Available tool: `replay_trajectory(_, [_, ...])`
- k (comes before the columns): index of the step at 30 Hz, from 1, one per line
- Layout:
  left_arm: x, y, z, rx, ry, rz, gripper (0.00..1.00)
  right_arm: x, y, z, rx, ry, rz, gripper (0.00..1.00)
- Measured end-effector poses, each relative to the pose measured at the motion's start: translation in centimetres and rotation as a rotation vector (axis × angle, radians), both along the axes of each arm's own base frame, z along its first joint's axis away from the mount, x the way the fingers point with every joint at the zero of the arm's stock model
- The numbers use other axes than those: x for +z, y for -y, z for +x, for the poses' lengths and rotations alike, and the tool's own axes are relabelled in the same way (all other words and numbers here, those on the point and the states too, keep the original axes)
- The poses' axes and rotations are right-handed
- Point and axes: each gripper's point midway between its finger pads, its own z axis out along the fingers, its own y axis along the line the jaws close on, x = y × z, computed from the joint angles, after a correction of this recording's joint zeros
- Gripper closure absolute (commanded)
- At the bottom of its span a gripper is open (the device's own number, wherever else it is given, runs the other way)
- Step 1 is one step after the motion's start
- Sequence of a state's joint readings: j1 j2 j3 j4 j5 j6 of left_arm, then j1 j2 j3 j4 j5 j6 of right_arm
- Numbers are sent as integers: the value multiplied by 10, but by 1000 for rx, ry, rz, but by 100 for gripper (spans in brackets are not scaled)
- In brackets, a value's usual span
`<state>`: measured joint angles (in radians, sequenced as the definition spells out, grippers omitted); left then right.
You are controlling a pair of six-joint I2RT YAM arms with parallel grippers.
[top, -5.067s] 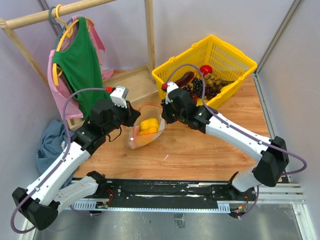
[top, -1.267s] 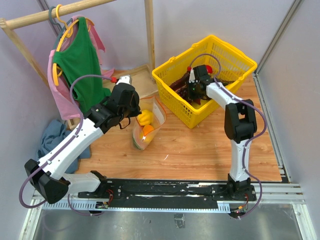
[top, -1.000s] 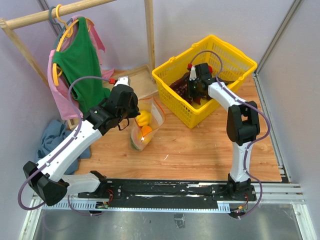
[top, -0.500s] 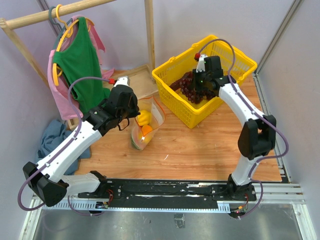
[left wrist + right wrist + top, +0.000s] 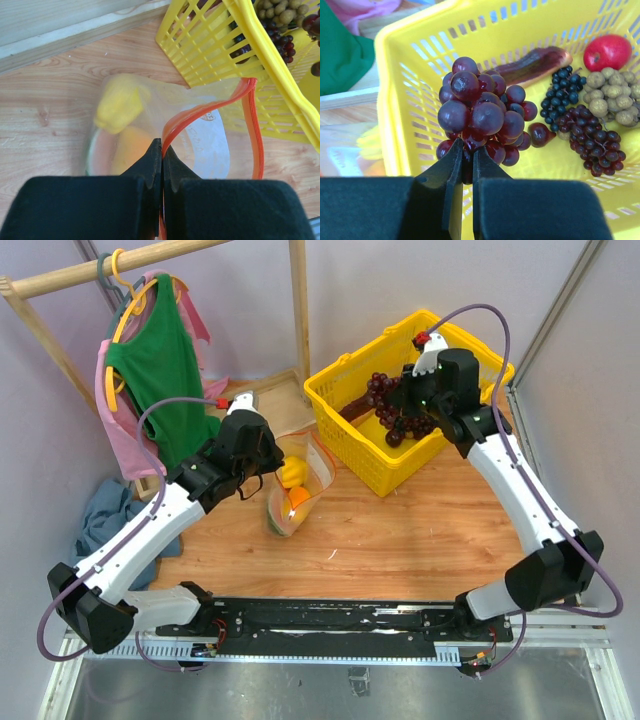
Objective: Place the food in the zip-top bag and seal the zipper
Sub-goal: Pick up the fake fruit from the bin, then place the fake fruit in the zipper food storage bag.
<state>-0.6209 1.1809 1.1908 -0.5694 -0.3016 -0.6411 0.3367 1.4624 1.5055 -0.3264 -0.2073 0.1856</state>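
**A:** Why is the left gripper [image 5: 162, 150] clenched on the thin red-orange zipper strip [image 5: 200, 107]?

**B:** Probably to keep the mouth of the clear floppy zip-top bag [image 5: 210, 142] open. The bag lies on the wooden table [image 5: 50, 110] beside the yellow plastic basket [image 5: 280, 55]. The right gripper [image 5: 465, 162] pinches the dark purple toy grape bunch [image 5: 480, 117] above the basket.

**A:** What's inside the bag?

**B:** A yellow bell pepper [image 5: 120, 102], blurred. Below it is something orange that I cannot identify.

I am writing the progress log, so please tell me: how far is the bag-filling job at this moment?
Done: yellow bell pepper and watermelon slice lie inside the zip-top bag. In hand: left pincer pinches the zipper, mouth open; right pincer holds the grape bunch over the yellow basket. Remaining: grapes into bag, then seal.
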Motion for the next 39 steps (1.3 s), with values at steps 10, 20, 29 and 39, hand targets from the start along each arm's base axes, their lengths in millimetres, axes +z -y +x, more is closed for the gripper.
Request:
replay_trajectory(10, [1, 5, 5, 29, 9, -66, 100, 65, -54, -63, 173, 110, 96, 99])
replay_trajectory(20, [3, 8, 8, 44, 14, -104, 100, 85, -118, -143, 402, 109, 171, 99])
replay_trajectory(29, [-3, 9, 9, 45, 5, -118, 100, 21, -140, -167, 463, -56, 184, 99])
replay_trajectory(39, [-10, 15, 5, 15, -13, -130, 100, -19, -156, -148, 388, -158, 192, 99])
